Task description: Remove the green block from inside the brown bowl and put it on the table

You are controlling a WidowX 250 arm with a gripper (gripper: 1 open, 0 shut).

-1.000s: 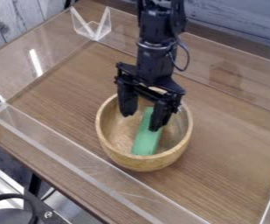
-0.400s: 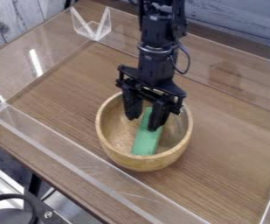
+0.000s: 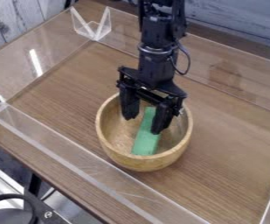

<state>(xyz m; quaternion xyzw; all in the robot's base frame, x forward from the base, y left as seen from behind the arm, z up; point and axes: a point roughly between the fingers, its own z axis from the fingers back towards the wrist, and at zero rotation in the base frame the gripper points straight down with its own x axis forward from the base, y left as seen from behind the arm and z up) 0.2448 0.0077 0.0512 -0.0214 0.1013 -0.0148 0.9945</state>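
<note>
The bowl (image 3: pixel 107 140) looks like light wood, its rim smooth. The green block (image 3: pixel 147 138) inside has a plain, matt face. The counter (image 3: pixel 218 166) shows brown wood grain; along the lower left runs a strip (image 3: pixel 58 144) of clear, glossy plastic.

The table (image 3: pixel 46 83) has a brown wood-grain top with the grain showing across it. A round, light tan wooden bowl (image 3: pixel 106 144) sits directly on it, around the middle and toward the near side. Low clear walls (image 3: pixel 55 140) run along the table's edges, one along the near left side. At the far left stands a small clear, pointed piece (image 3: pixel 92 33), well apart from the bowl.
</note>
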